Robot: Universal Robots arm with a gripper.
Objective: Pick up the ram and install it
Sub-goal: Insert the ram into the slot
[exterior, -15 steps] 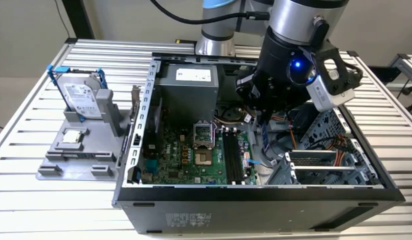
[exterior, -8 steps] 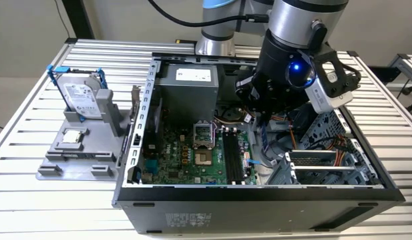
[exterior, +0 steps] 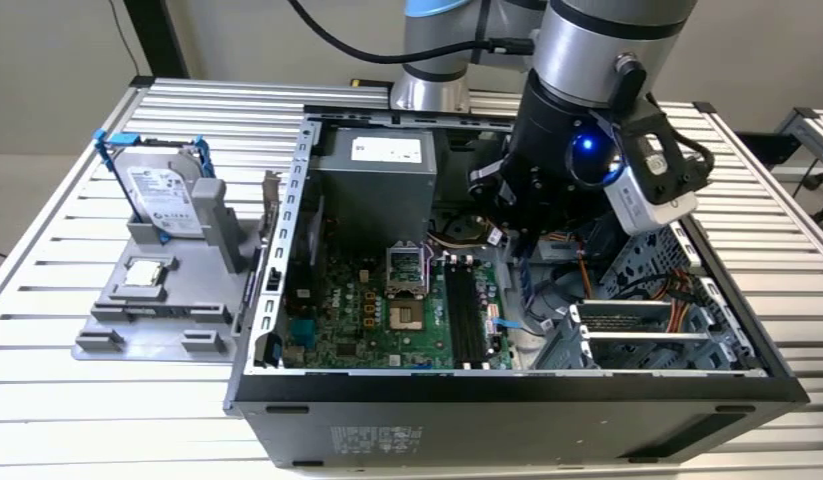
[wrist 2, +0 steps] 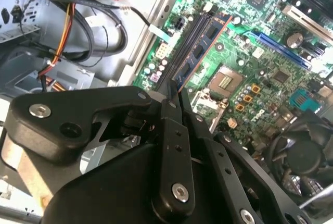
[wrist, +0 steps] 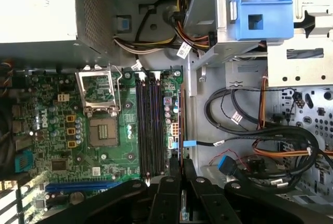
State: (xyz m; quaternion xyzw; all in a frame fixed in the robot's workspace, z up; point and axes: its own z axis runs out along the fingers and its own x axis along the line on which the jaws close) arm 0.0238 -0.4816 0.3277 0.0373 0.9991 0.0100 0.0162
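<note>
My gripper (wrist 2: pixel 176 95) is shut on the ram (wrist 2: pixel 200 52), a thin dark stick with a row of chips that juts out from the fingertips. In the first wrist view the ram (wrist: pixel 182 125) shows edge-on in front of the gripper (wrist: pixel 182 165). It hangs above the motherboard's edge, just beside the long black memory slots (wrist: pixel 148 125) and parallel to them. In the exterior view the arm's wrist reaches down into the open computer case (exterior: pixel 518 385), with the gripper (exterior: pixel 515 235) above the far end of the memory slots (exterior: pixel 467 310).
A silver hard drive in a blue frame (exterior: pixel 151 185) and a small square processor chip (exterior: pixel 144 272) sit on a grey holder outside the case. Inside are the power supply (exterior: pixel 378 165), the open processor socket (wrist: pixel 101 130), loose cables (wrist: pixel 250 125) and a blue drive bracket (wrist: pixel 260 5).
</note>
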